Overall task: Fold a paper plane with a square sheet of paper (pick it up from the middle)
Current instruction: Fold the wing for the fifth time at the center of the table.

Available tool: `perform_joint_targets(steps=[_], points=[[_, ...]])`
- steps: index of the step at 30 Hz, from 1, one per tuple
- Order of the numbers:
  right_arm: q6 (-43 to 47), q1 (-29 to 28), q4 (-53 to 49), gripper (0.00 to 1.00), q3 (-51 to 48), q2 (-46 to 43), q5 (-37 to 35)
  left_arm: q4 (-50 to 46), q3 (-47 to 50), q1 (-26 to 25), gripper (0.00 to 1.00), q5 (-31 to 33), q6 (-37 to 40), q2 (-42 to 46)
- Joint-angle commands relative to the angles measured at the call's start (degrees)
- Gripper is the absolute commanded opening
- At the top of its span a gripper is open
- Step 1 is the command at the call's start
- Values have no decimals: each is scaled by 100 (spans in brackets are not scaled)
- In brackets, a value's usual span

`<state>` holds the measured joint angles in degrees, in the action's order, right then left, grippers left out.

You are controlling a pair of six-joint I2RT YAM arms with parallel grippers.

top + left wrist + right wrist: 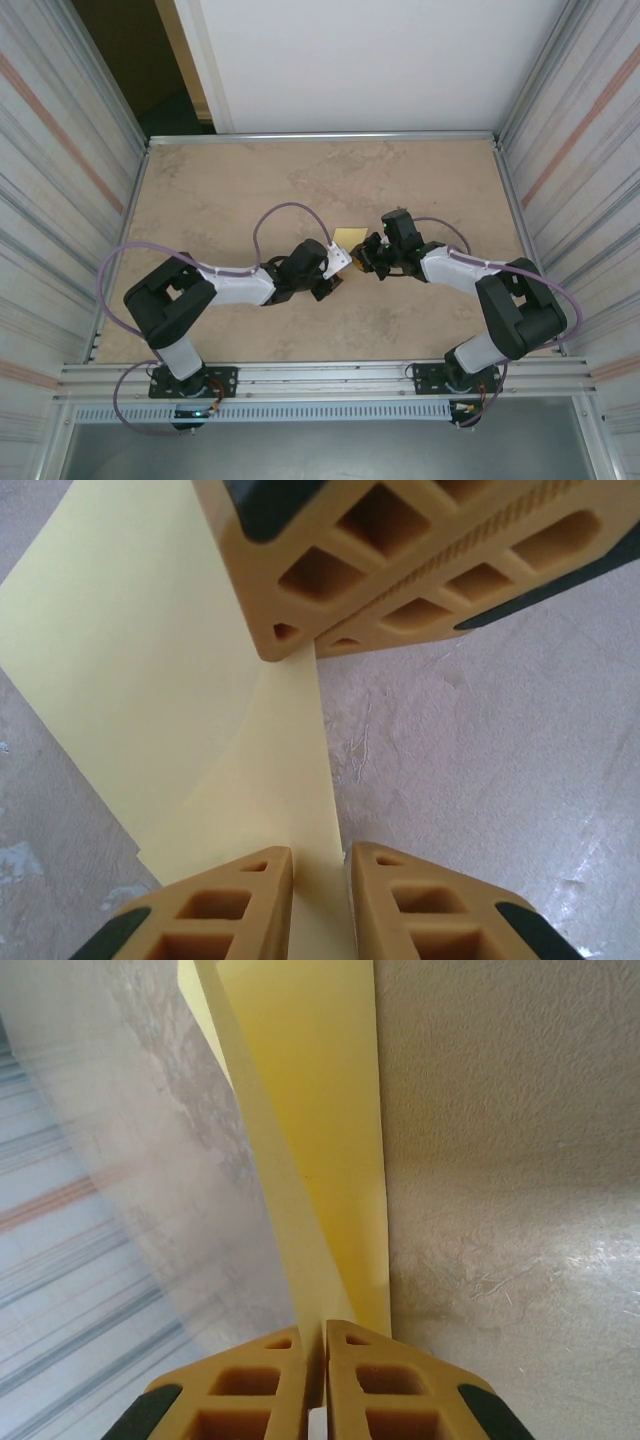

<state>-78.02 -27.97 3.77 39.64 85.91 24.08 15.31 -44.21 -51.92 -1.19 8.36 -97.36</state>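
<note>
**Position of the workpiece.** The thin pale-yellow sheet of paper (350, 236), partly folded, sits near the middle of the beige mottled surface (220, 190), between the two arms where they meet. In the overhead view only a small pale patch of it is visible, just beyond the fingertips.

**Right gripper.** The right gripper (368, 256) reaches in from the right. In its own wrist view its orange lattice fingers (400, 1385) are pressed together on the sheet (320, 1090), which leaves the closed tips (315, 1345) as a narrow strip with a long crease along its left side. The surface (500, 1160) lies to the right of the strip; a blurred ribbed wall (70, 1260) shows on the left.

**Left gripper.** The left gripper (340, 262) reaches in from the left, facing the right one. In the left wrist view the sheet (130, 660) passes between the left fingers (230, 915) at the bottom of the frame, with a narrow gap (320, 890) between them. Whether they actually press on the paper cannot be told. At the top of the same view the right gripper (312, 645) is clamped on the sheet's far edge.

**Shape of the sheet.** One broad flap spreads up and to the left, and a narrower band runs straight between the two grippers. The sheet appears to be held clear of the surface (500, 760) — contact underneath is not visible.
</note>
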Motion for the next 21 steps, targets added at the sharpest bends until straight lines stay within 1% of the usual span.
perform_joint_targets(steps=[1, 3, 5, 9, 12, 16, 18, 19, 21], points=[[-100, 54, -83, 9, 167, 8, 69, 130, 87, -15, 26, 99, 67, -67], [-100, 53, -61, 5, 167, 36, 103, 146, 91, -11, 28, 119, 74, -78], [-100, 58, -61, 4, 156, 38, 99, 171, 108, -13, 31, 163, 78, -97], [-109, 54, -78, 3, 153, -21, 100, 224, 123, -12, 32, 233, 74, -141], [-124, 62, -82, 3, 150, -56, 114, 270, 120, -12, 29, 263, 77, -168], [-152, 62, -44, 5, 141, -30, 176, 296, 98, -19, 22, 278, 83, -207], [-159, 76, -52, 8, 135, -30, 185, 306, 99, -12, 18, 293, 79, -222], [-153, 87, -58, 13, 125, -48, 177, 310, 104, -11, 16, 283, 77, -224], [-127, 137, -158, 33, 124, -107, 142, 313, 120, -1, 13, 269, 52, -214]])
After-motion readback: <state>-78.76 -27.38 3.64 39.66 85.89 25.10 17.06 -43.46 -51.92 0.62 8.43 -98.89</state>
